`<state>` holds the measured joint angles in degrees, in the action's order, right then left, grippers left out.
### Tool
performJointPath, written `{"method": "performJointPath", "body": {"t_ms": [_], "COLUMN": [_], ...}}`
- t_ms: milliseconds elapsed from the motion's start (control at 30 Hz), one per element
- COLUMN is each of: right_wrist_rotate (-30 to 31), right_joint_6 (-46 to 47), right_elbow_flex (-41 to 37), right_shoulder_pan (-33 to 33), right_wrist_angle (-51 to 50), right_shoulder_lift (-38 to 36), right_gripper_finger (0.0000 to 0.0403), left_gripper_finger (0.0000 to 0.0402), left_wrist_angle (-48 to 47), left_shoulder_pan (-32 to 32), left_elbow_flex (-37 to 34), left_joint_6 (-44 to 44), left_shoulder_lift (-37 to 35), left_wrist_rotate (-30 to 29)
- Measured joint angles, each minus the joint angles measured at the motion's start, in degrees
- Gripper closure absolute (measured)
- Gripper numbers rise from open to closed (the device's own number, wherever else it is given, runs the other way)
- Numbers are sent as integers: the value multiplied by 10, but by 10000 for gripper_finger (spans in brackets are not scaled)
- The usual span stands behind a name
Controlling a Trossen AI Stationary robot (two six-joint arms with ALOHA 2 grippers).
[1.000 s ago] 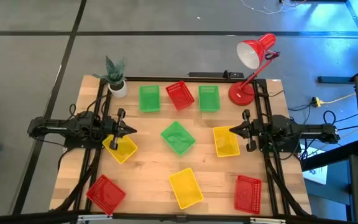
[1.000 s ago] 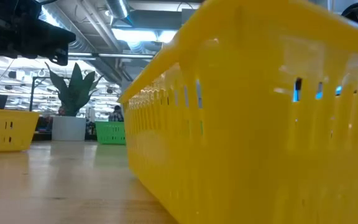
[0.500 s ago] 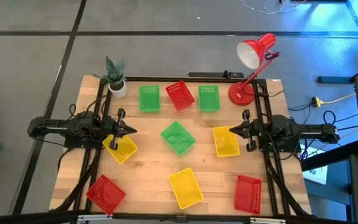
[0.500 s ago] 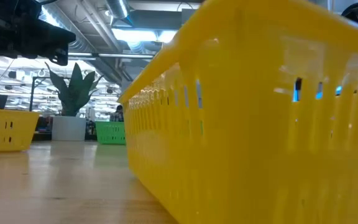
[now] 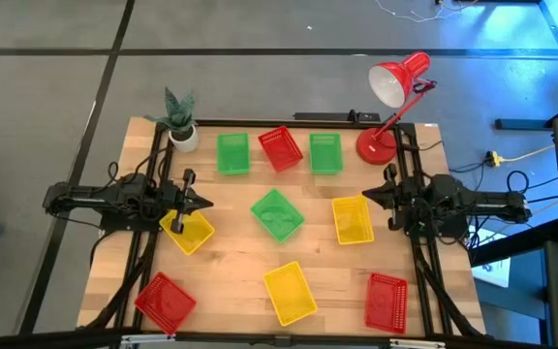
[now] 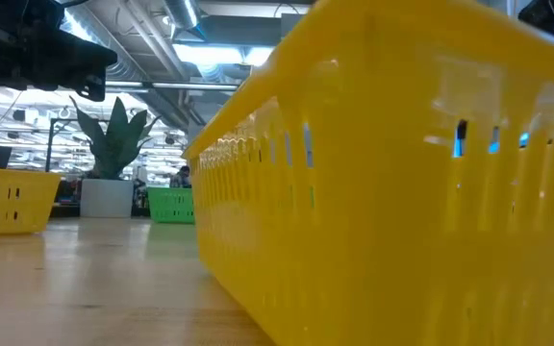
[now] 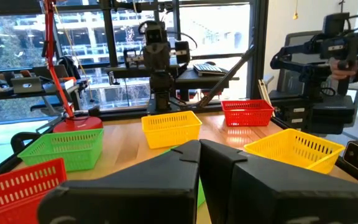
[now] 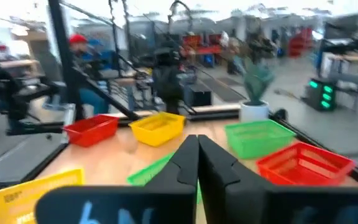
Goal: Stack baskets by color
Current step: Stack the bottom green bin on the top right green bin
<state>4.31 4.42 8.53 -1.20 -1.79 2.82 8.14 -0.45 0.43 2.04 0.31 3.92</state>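
Observation:
Nine baskets lie flat on the wooden table. Along the far edge sit a green basket, a red basket and another green basket. A third green basket lies at the centre. Yellow baskets lie at the left, right and near middle. Red baskets occupy the near left and near right. My left gripper hovers shut, pointing level, over the left yellow basket's far edge. My right gripper hovers shut beside the right yellow basket's far corner.
A potted plant stands at the far left corner and a red desk lamp at the far right. In the low view the near yellow basket blocks most of the table. Bare wood shows between the baskets.
My right gripper has risen a little and shifted slightly toward the table's far edge. The baskets and my left arm have stayed where they were.

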Motion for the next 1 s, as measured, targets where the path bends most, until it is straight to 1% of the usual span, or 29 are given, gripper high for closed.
{"method": "performJointPath", "body": {"t_ms": [67, 200, 300, 400, 500, 633, 767, 833, 1000], "right_wrist_rotate": [27, 110, 152, 177, 203, 202, 199, 188, 81], "right_joint_6": [-1, 3, 43, 105, 137, 182, 266, 307, 348], "right_elbow_flex": [41, 131, 200, 261, 317, 392, 477, 519, 605], "right_shoulder_pan": [0, 0, 0, 0, 0, 0, 4, 12, 42], "right_wrist_angle": [-43, -122, -174, -211, -243, -290, -380, -435, -537], "right_shoulder_lift": [22, 93, 163, 235, 311, 417, 513, 553, 637], "right_gripper_finger": [401, 401, 402, 402, 402, 403, 403, 402, 389], "left_gripper_finger": [401, 401, 401, 401, 401, 401, 401, 401, 401], "left_wrist_angle": [0, 0, 0, 0, 0, 0, 0, 0, 0], "left_shoulder_pan": [0, 0, 0, 0, 0, 0, 0, 0, 0], "left_elbow_flex": [0, 0, 0, 0, 0, 0, 0, 0, 0], "left_joint_6": [0, 0, 0, 0, 0, 0, 0, 0, 0], "left_shoulder_lift": [0, 0, 0, 0, 0, 0, 0, 0, 0], "left_wrist_rotate": [0, 0, 0, 0, 0, 0, 0, 0, 0]}}
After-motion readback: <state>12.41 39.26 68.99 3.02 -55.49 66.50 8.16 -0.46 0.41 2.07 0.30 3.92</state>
